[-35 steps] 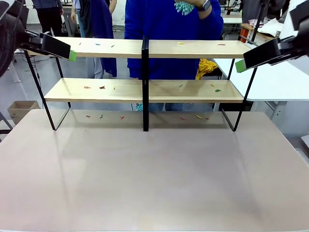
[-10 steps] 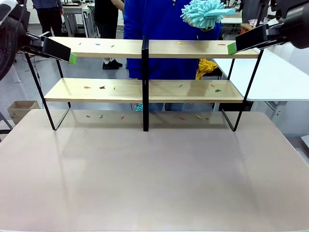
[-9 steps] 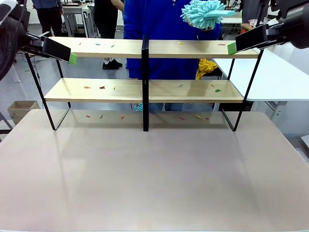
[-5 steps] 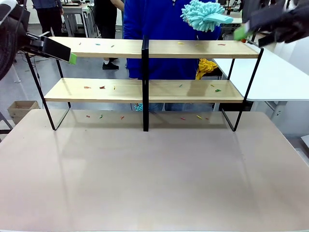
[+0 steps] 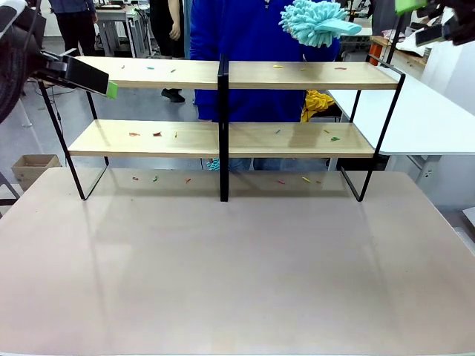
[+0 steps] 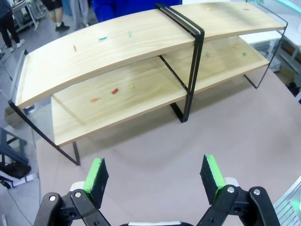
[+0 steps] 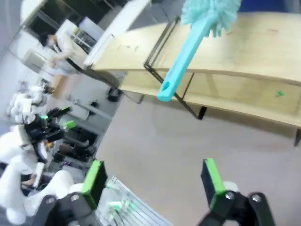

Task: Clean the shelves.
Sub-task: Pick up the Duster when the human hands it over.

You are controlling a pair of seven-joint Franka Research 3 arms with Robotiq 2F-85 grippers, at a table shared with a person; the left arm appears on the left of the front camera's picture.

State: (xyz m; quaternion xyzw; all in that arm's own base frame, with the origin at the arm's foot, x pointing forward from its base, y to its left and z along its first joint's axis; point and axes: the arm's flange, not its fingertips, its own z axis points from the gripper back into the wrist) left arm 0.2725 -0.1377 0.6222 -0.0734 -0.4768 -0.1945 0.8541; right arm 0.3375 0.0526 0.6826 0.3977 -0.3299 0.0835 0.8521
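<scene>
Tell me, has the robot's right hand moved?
Yes. The right hand rose from beside the shelves' top board to well above it.

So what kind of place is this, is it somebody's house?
Most likely a robot lab, not a house. The left pincer and right pincer hang by the shelves on a big table, and more work tables stand around.
</scene>
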